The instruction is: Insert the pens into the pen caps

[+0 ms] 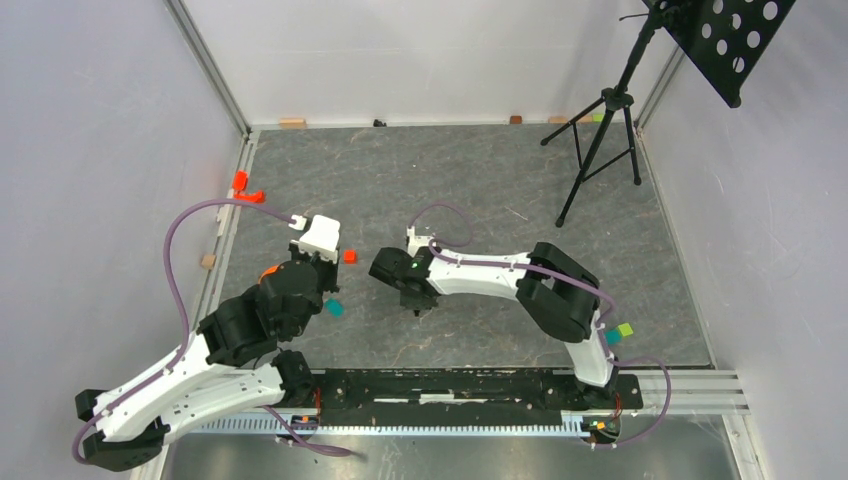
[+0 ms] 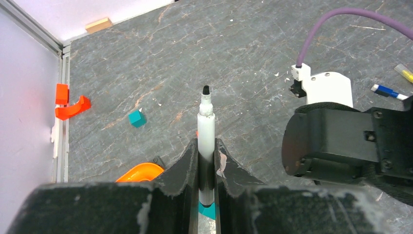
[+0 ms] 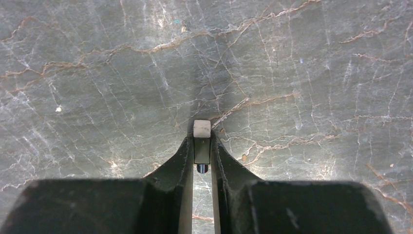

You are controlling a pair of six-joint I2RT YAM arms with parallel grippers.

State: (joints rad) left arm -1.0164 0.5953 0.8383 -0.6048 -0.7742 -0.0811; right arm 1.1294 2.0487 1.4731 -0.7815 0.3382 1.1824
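Observation:
My left gripper [image 2: 207, 146] is shut on a white-barrelled pen [image 2: 206, 122]. Its black tip points away from me, above the grey floor. My right gripper [image 3: 201, 141] is shut on a short dark tube with a whitish end [image 3: 201, 128], which looks like the black pen cap. In the top view the left gripper [image 1: 318, 275] and the right gripper [image 1: 416, 303] stand apart, the left pointing toward the back, the right down at the table. In the left wrist view a bright blue cap [image 2: 386, 90] lies at the far right, joined to a white pen end. The tip of a yellow pen [image 2: 405, 73] lies behind it.
A red cube [image 1: 349, 256] and a teal cube [image 1: 334, 308] lie between the grippers. Another teal cube [image 2: 137, 118], an orange piece [image 2: 141, 171] and a red clip [image 2: 70, 105] lie to the left. A black tripod stand [image 1: 600, 130] stands at the back right. Small blocks [image 1: 625, 329] lie by the right arm.

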